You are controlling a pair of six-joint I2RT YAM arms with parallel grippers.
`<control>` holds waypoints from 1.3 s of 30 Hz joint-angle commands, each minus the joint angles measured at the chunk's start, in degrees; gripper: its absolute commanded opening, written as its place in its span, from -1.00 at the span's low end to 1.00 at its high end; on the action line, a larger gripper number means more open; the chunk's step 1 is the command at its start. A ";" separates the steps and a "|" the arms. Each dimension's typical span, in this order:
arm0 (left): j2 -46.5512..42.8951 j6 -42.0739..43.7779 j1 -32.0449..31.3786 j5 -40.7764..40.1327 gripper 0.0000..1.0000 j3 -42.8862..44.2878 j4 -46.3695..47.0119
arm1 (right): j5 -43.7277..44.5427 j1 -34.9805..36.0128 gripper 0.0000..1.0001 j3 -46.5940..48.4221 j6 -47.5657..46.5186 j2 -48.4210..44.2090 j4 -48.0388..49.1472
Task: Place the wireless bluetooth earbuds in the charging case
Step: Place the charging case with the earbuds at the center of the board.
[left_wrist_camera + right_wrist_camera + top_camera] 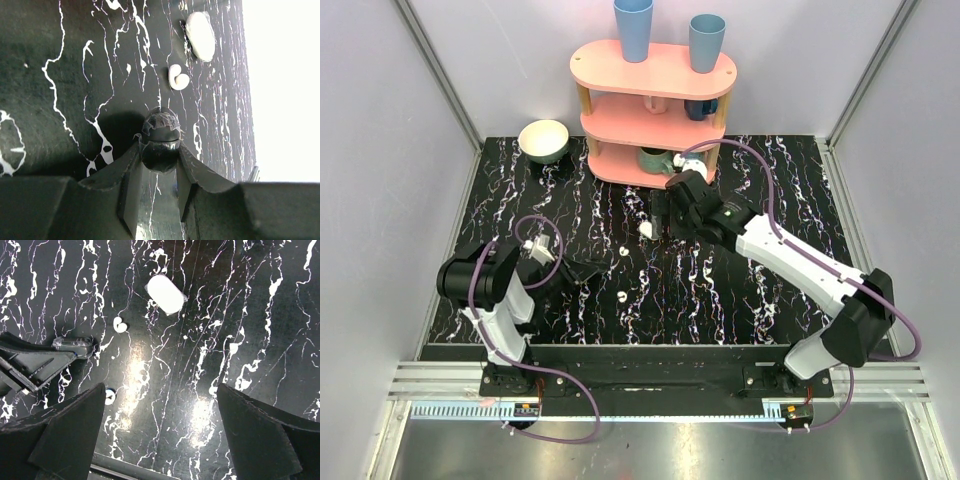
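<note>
The white oval charging case (646, 229) (166, 294) (200, 36) lies closed on the black marbled table. One white earbud (623, 252) (119, 325) (178, 78) rests just left of it and nearer the arms. A second earbud (622, 296) (109, 396) sits closer to the front edge. My right gripper (658, 212) (160, 390) hovers open above the table beside the case, nothing between its fingers. My left gripper (582, 272) (160, 145) is shut low over the table, its tip pointing at the nearer earbud and short of it, holding nothing that I can see.
A pink three-tier shelf (653, 70) stands at the back, with two blue cups (633, 28) on top and a green mug (655, 160) on its lowest tier. A pale bowl (544, 140) sits back left. Grey walls enclose the table.
</note>
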 commanded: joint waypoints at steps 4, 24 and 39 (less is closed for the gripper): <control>6.99 -0.02 0.38 -1.70 -0.66 2.26 18.42 | 1.69 0.33 1.00 -4.96 -4.32 -7.84 5.51; 5.68 0.33 0.73 -4.78 -0.36 1.03 16.31 | 0.82 0.16 0.99 -14.90 -8.18 -12.60 9.74; -5.22 2.54 0.99 -8.73 0.04 -4.15 12.61 | 0.20 -0.02 0.99 -17.53 -9.94 -13.30 10.27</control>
